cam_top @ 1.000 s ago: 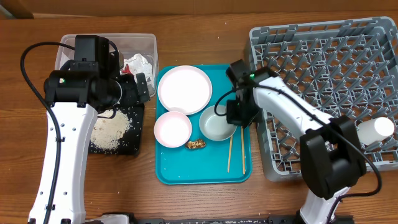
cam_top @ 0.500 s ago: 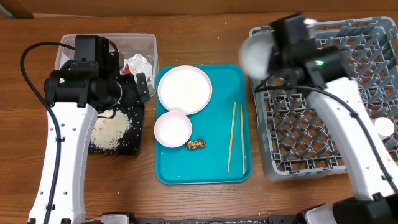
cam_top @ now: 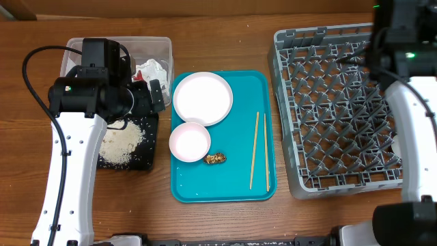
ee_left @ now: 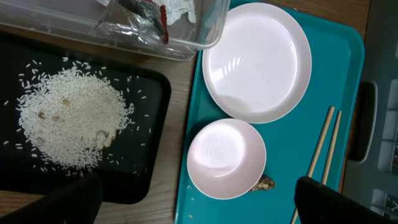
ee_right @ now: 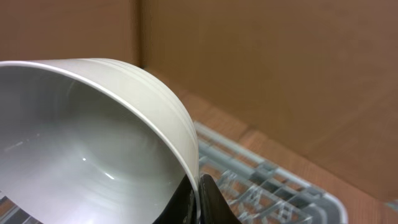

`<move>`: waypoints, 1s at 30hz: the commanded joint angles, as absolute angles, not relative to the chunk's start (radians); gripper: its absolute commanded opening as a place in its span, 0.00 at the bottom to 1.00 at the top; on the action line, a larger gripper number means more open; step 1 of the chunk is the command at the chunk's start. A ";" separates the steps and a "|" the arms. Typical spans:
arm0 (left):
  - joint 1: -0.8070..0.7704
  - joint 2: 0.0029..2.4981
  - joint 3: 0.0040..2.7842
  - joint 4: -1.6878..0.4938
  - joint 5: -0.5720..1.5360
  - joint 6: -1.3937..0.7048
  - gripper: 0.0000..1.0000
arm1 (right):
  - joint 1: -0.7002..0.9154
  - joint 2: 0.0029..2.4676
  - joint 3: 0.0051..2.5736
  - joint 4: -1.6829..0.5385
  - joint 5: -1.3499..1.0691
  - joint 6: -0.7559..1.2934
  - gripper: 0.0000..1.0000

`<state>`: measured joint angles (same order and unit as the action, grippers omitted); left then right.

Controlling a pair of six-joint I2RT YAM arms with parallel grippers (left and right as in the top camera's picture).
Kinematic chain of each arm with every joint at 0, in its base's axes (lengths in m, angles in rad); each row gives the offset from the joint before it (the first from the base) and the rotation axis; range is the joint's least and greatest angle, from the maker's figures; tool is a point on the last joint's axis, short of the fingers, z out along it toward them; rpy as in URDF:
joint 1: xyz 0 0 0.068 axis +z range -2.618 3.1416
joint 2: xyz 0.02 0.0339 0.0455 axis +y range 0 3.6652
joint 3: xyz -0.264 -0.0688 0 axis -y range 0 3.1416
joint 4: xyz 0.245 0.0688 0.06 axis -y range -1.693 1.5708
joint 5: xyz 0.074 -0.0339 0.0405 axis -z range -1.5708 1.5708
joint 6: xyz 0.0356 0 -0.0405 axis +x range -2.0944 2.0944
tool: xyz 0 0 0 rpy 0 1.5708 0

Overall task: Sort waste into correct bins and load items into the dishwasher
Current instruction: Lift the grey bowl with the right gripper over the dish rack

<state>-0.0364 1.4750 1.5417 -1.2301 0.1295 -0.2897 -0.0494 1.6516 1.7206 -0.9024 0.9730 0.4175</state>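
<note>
Bowl [ee_right: 93, 149] is clamped at its rim by right gripper [ee_right: 198, 200] above rack [ee_right: 264, 180]; left gripper [ee_left: 199, 190] is spread apart (beside teal tray [ee_left: 348, 56]).

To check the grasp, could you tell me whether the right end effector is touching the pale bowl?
Touching: the right wrist view shows the right end effector pinching the rim of the pale bowl.
</note>
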 commanded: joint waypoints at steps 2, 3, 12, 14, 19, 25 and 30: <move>-0.033 1.472 1.558 -1.226 0.123 -0.300 1.00 | -0.159 1.731 1.734 -0.855 1.100 0.419 0.04; -0.033 1.472 1.558 -1.226 0.123 -0.300 1.00 | -0.177 1.750 1.734 -0.852 1.115 0.419 0.04; -0.033 1.472 1.558 -1.226 0.123 -0.300 1.00 | -0.287 1.959 1.734 -0.842 1.166 0.420 0.04; -0.033 1.472 1.558 -1.227 0.123 -0.300 1.00 | -0.287 1.995 1.734 -0.842 1.159 0.420 0.04; -0.033 1.472 1.558 -1.227 0.123 -0.300 1.00 | -0.280 2.074 1.732 -0.849 1.117 0.421 0.04; -0.033 1.472 1.558 -1.226 0.131 -0.305 0.99 | -0.251 2.090 1.714 -0.886 1.084 0.500 0.04; -0.033 1.472 1.558 -1.226 0.131 -0.311 1.00 | -0.233 2.090 1.714 -0.934 1.008 0.499 0.04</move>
